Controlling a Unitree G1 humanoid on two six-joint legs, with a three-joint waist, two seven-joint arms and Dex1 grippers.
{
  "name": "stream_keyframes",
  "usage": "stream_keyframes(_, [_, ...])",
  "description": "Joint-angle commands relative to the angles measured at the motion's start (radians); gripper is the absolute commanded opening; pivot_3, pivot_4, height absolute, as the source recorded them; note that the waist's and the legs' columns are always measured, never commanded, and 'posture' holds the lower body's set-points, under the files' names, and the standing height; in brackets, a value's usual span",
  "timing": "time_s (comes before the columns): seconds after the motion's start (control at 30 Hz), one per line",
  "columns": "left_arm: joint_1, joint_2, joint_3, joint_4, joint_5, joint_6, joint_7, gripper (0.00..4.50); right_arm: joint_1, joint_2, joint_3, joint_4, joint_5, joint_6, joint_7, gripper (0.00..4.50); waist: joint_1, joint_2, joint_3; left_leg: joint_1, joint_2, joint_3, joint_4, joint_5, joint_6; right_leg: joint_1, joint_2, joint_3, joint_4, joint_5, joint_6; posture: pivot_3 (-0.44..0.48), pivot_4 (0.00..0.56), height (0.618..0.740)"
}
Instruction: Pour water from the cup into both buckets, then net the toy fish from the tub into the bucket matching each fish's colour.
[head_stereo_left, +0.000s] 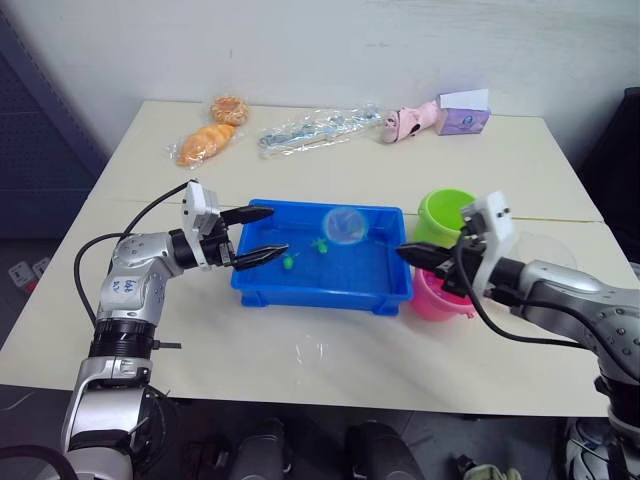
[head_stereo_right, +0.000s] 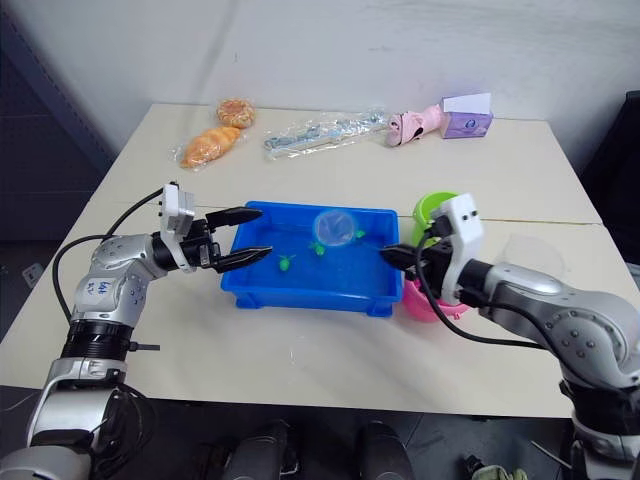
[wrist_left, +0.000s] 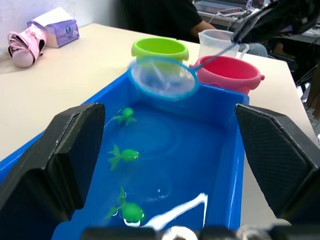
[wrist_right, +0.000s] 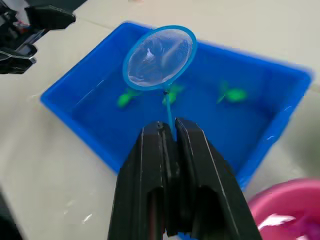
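We hold the small blue-rimmed hoop net by its thin handle, the right gripper pinched tight on it, the hoop raised above the shallow bright blue plastic tub and apparently empty. Three tiny green toy fish float in the tub's water. The left gripper hangs wide open at the tub's left end, holding nothing. The lime green bucket, pink bucket and clear plastic measuring cup stand together just past the tub's right end. Our worry — the buckets sit touching, so a dripping, wobbling net could drop a green fish into the pink one, or the thin handle could twist in the pinch.
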Motion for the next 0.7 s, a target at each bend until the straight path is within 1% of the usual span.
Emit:
stream_keyframes(0.03, [0.011, 0.021, 0.025, -0.033, -0.001, -0.004, 0.005, 4.46, -0.056, 0.012, 0.056, 0.041, 0.144, 0.109, -0.169, 0.00, 0.000, 0.000, 0.000, 0.000, 0.000, 0.000, 0.000, 0.000, 0.000, 0.000, 0.000, 0.000, 0.000, 0.000, 0.000, 0.000, 0.150, 0.740])
stream_keyframes(0.13, [0.027, 0.027, 0.027, -0.050, -0.005, -0.001, 0.007, 4.46, -0.100, 0.054, 0.110, 0.110, 0.186, 0.145, -0.307, 0.00, -0.003, 0.000, 0.000, 0.000, 0.000, 0.000, 0.000, 0.000, 0.000, -0.001, 0.000, 0.000, 0.000, 0.000, 0.000, 0.000, 0.150, 0.740])
stream_keyframes(0.37, [0.050, 0.027, 0.035, -0.065, -0.010, -0.007, 0.008, 4.46, -0.141, 0.076, 0.083, 0.230, 0.220, 0.138, -0.478, 0.00, 0.000, 0.000, 0.000, -0.002, 0.000, 0.001, 0.000, 0.000, 0.001, -0.002, 0.000, 0.000, 0.000, 0.000, 0.000, 0.000, 0.150, 0.740])
stream_keyframes(0.5, [0.062, 0.020, 0.037, -0.076, -0.010, -0.014, 0.011, 4.46, -0.187, 0.090, 0.086, 0.288, 0.213, 0.157, -0.542, 0.00, -0.001, 0.000, 0.000, -0.003, 0.000, 0.001, 0.000, 0.000, 0.001, -0.003, 0.000, 0.000, 0.000, 0.000, 0.000, 0.000, 0.150, 0.740])
stream_keyframes(0.6, [0.069, 0.014, 0.037, -0.088, -0.010, -0.021, 0.016, 4.46, -0.203, 0.118, 0.074, 0.303, 0.155, 0.134, -0.550, 0.00, -0.001, 0.000, 0.000, -0.003, 0.000, 0.001, 0.000, 0.000, 0.001, -0.004, 0.000, 0.000, 0.000, 0.000, 0.000, 0.000, 0.150, 0.740])
stream_keyframes(0.7, [0.075, 0.012, 0.035, -0.104, -0.010, -0.017, 0.022, 4.46, -0.218, 0.150, 0.058, 0.311, 0.079, 0.099, -0.529, 0.00, -0.003, 0.000, 0.000, -0.003, 0.000, 0.002, -0.001, 0.000, 0.001, -0.004, 0.000, 0.000, 0.000, 0.000, 0.000, 0.000, 0.150, 0.740])
